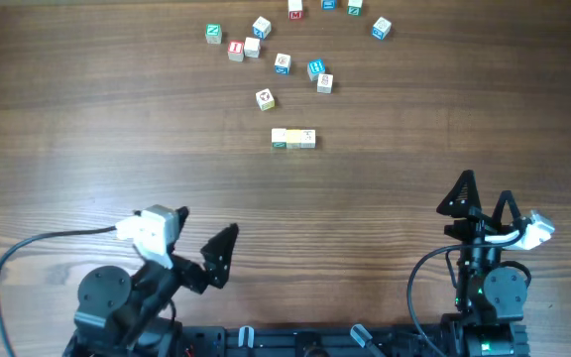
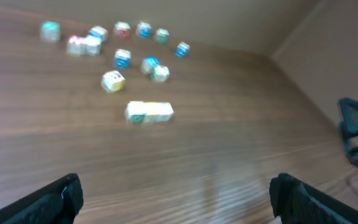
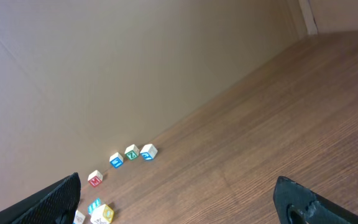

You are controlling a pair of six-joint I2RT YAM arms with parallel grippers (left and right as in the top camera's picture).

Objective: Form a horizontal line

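Note:
The horizontal line (image 1: 293, 138) is three small cubes edge to edge at the table's middle: whitish with a green mark on the left, pale yellow in the centre, white on the right. The left wrist view shows the line (image 2: 149, 112) blurred, well ahead of the fingers. My left gripper (image 1: 194, 246) is raised at the front left, open and empty, far from the line; its fingers (image 2: 61, 199) frame bare wood. My right gripper (image 1: 482, 203) stands at the front right, open and empty. The right wrist view does not show the line.
Several loose letter cubes lie scattered behind the line, the nearest a yellow-marked cube (image 1: 265, 99), others around a blue one (image 1: 316, 69) and a red one (image 1: 236, 50). The right wrist view catches a few of these cubes (image 3: 132, 151) near a wall.

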